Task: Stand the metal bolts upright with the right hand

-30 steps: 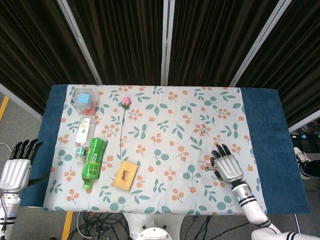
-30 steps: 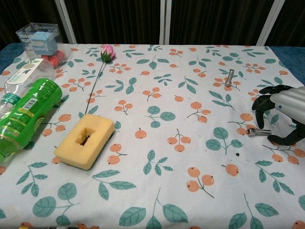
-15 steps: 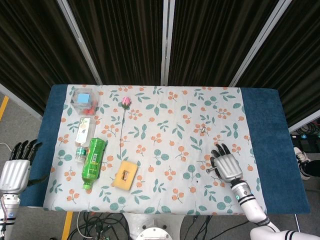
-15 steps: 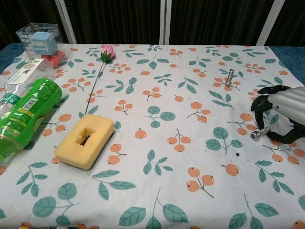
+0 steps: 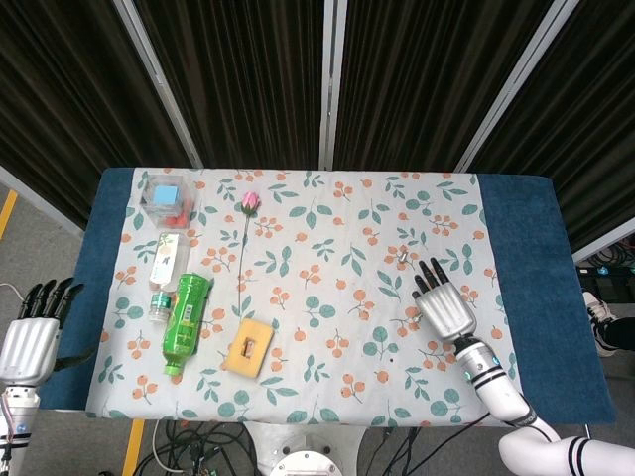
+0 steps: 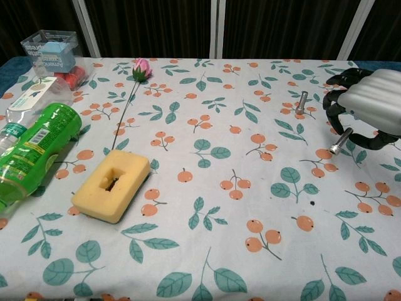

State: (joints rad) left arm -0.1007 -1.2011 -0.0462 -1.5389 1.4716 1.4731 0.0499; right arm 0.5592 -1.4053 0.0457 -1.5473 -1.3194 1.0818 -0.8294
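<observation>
Held bolt (image 6: 341, 141): pinched in the right hand (image 6: 371, 108), tilted, head end pointing down-left, clear of the tablecloth (image 6: 207, 207)
Standing bolt (image 6: 301, 102): upright on the tablecloth; near the right hand, on its left in the chest view
Right hand: fingers (image 6: 334, 98) curled, clamped on the held bolt; raised above the cloth
Left hand (image 5: 32, 337): off the table's left edge; fingers apart; holding nothing
Sponge (image 6: 112, 185): well left of the standing bolt; green bottle (image 6: 28, 153) further left; rose (image 6: 141, 68) behind the sponge

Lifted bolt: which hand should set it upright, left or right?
Right. The right hand already holds the bolt tilted above the table, near the standing bolt. The left hand hangs off the table's far-left edge.
</observation>
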